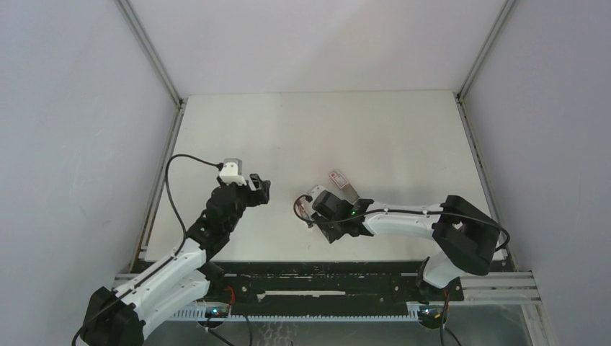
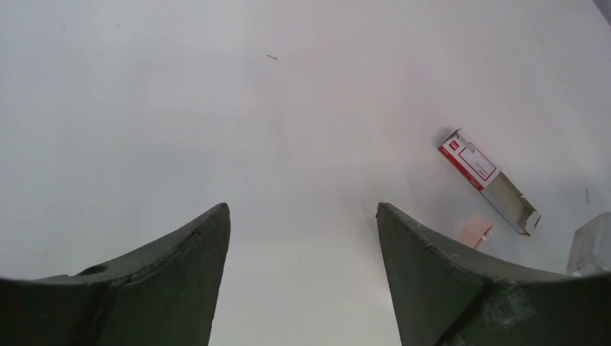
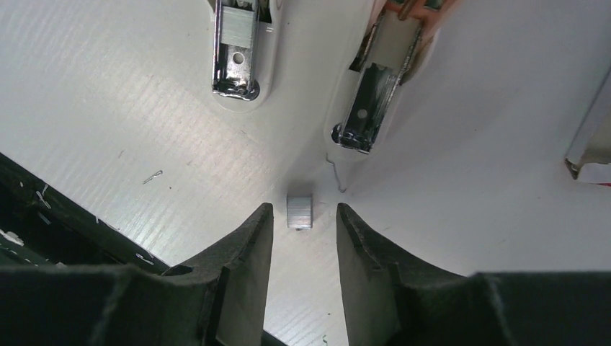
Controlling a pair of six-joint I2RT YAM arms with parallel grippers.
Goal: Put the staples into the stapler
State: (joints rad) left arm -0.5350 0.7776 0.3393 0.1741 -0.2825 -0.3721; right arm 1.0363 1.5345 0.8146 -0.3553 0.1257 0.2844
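**A:** Currently right gripper (image 3: 302, 225) jaws are narrowly spread, pinching nothing. The staples (image 3: 300, 211) lie on the table (image 3: 108, 108) between the tips, with a gap either side.

**B:** Orientation?

**A:** Block near-square in wrist view, so long axis uncertain; edges square to the fingers. Beyond it, stapler (image 3: 236, 50) open, chrome channels exposed. Grey fill in the left channel, possibly staples. Then staple box (image 3: 587, 144), far right.

**B:** Progress?

**A:** Judged: pick and insertion remain. Idle left gripper (image 2: 302, 238) spread wide, empty.
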